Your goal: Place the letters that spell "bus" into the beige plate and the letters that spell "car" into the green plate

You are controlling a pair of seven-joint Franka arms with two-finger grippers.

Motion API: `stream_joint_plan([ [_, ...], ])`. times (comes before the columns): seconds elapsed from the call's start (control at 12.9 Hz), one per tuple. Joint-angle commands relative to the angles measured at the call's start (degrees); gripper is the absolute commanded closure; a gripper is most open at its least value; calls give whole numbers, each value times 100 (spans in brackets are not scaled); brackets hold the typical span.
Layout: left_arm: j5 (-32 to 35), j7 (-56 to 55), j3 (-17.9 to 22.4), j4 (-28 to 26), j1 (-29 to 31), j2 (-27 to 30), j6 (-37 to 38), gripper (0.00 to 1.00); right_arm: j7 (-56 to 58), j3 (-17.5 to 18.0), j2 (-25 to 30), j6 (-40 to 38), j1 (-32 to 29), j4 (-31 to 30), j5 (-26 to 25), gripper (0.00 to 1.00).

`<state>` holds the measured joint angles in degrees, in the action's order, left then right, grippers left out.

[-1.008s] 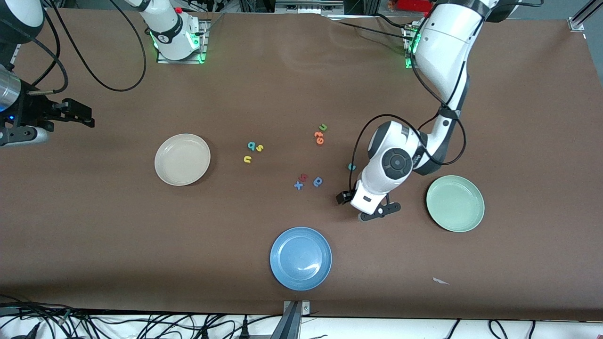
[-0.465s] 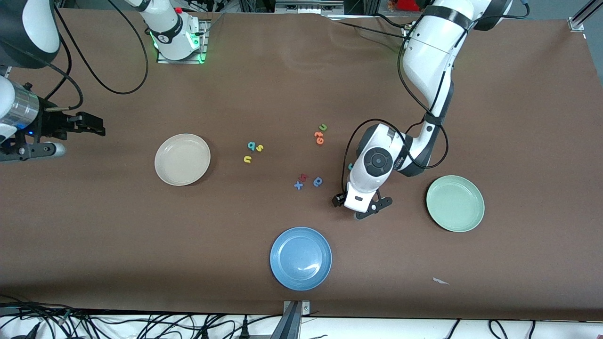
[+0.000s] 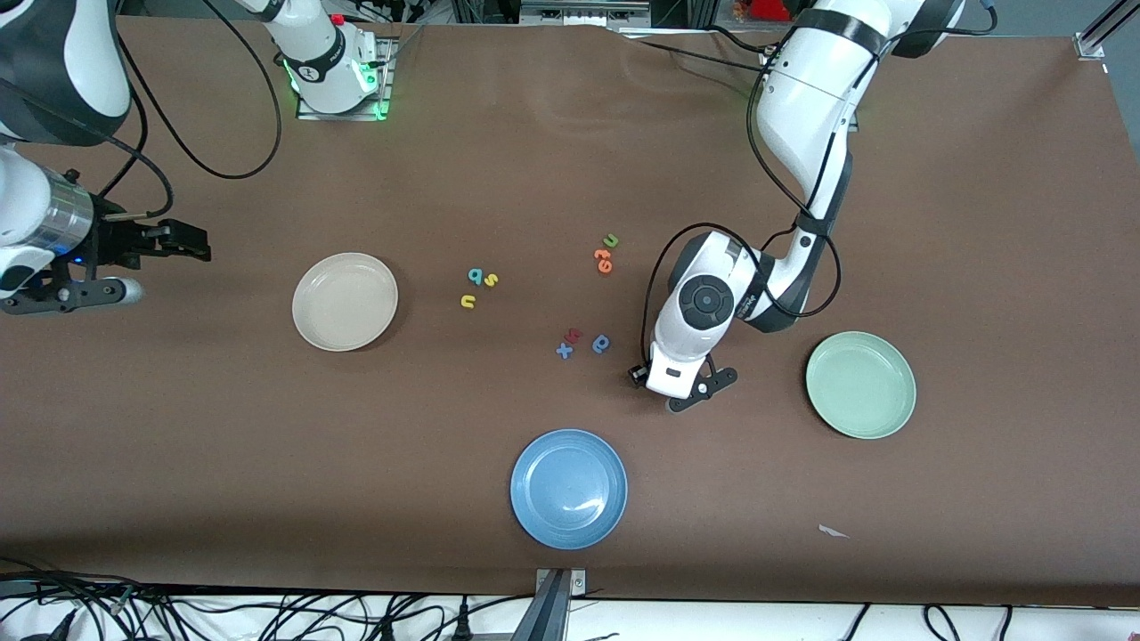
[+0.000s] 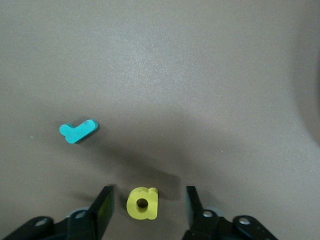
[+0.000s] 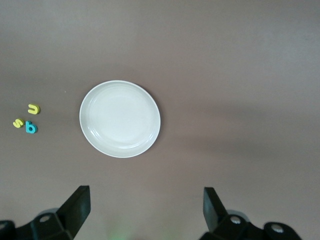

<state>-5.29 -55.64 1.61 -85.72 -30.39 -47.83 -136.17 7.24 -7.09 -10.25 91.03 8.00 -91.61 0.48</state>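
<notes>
My left gripper [image 4: 150, 194] is down at the table, between the blue plate and the green plate [image 3: 860, 418]. Its fingers stand open on either side of the yellow a [image 4: 143, 203], with a gap on each side. The teal r [image 4: 78, 131] lies close by. The left hand [image 3: 679, 381] hides both in the front view, and the teal c is hidden too. The teal b [image 3: 476, 277], yellow s [image 3: 491, 279] and yellow u [image 3: 468, 302] lie beside the beige plate [image 3: 345, 301]. My right gripper [image 5: 145, 200] hangs open and empty over the table's right-arm end.
A blue plate [image 3: 568, 488] sits near the front edge. A green u [image 3: 610, 240] and orange letters [image 3: 603, 260] lie mid-table. A blue x [image 3: 564, 351], a red letter [image 3: 574, 336] and a blue round letter [image 3: 601, 344] lie nearer the camera. A white scrap [image 3: 833, 531] lies by the green plate.
The left hand has shifted a little toward the right arm's end and its fingers have narrowed around the a. The right gripper has moved toward the beige plate.
</notes>
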Motion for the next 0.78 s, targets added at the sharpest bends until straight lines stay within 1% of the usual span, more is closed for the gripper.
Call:
stream_joint_plan([
  [0.0,160,-166,77,29,-72,-60,-14,44,49,33,102,126,-36,-243,293,0],
  [0.08,151,-166,77,29,-81,-60,-14,49,32,76,102,143,-36,-269,382,0],
  [0.15,159,-166,77,29,-81,-60,-14,53,-38,268,93,230,-36,-296,391,0],
  [0.31,160,-166,77,29,-81,-60,-14,65,-265,506,102,616,-45,-515,391,0],
  [0.47,160,-166,77,20,-81,-60,-14,72,-730,892,102,968,-45,-752,400,0],
  [0.7,168,-96,77,29,-72,-51,47,79,-1486,1490,84,1740,-45,-1252,400,0],
])
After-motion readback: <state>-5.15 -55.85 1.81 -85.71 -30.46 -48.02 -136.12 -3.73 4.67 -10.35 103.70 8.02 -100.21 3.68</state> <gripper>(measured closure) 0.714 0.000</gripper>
